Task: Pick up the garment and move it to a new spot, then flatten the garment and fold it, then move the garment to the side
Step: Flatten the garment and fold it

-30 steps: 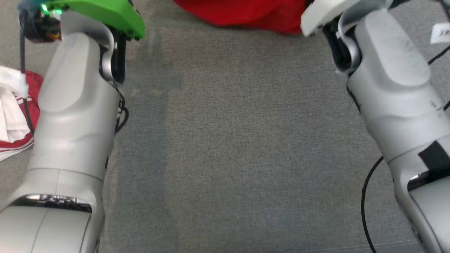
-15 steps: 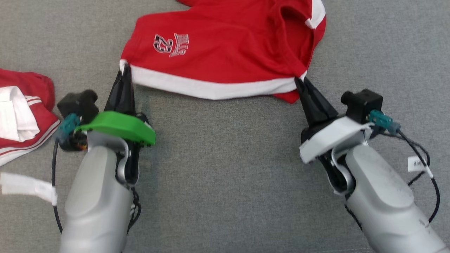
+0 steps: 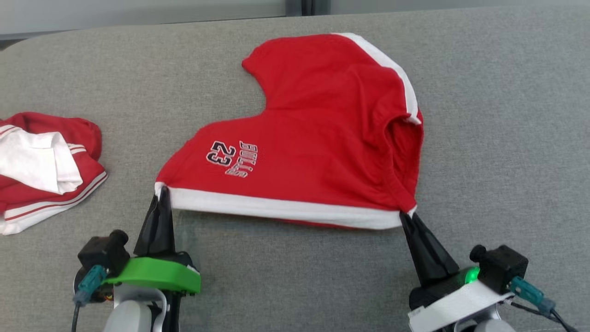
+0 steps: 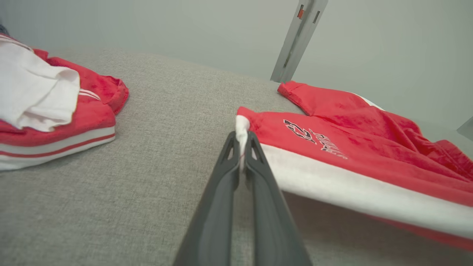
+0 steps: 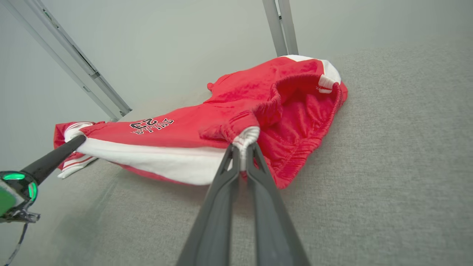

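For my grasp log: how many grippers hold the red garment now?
2. The left gripper pinches the left corner of the red garment's white band; the right gripper pinches the right corner.

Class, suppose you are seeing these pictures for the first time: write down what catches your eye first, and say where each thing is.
The red garment, printed with a 23, lies spread in the middle of the grey cloth surface. The left gripper and right gripper are each shut on a corner of its white-banded near edge. A red-and-white clothes pile sits apart at the left.
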Motion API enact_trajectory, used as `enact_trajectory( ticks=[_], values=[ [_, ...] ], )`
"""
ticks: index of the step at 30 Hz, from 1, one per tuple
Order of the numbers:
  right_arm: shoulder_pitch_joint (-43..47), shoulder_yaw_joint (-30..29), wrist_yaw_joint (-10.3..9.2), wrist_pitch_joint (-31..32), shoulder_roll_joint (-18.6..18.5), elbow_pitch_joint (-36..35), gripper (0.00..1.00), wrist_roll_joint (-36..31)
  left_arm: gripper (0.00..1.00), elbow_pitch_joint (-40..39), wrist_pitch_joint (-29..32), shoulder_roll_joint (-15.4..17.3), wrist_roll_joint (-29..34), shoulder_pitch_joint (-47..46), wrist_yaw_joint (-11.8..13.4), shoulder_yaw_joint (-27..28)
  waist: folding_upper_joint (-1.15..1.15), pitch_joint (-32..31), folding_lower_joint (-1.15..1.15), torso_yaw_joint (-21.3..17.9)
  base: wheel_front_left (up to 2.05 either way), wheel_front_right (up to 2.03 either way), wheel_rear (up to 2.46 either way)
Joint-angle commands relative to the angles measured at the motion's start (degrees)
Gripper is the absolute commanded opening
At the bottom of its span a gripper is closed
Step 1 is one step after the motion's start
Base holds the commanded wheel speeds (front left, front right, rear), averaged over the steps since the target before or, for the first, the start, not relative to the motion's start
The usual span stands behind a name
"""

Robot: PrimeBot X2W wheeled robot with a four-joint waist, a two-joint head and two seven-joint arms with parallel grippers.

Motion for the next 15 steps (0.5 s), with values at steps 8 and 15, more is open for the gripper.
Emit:
enact_trajectory(
  ticks=[8, 15],
  values=[
    [9.67, -1.67, 0.01, 5.35, 2.31, -10.88, 0.0, -2.35, 0.0, -9.94, 4.78, 1.48, -0.67, 6.11, 2.15, 0.26, 0.0, -1.19, 0.0, -0.41, 0.0, 0.0, 0.0],
    [4.13, -3.27, 0.01, 5.93, 3.46, -12.15, 0.0, -2.02, 0.0, -12.26, 9.77, 3.91, 0.26, -2.14, 1.28, -1.12, 0.0, 2.69, 0.0, -1.81, 0.0, 0.0, 0.0]
  ],
)
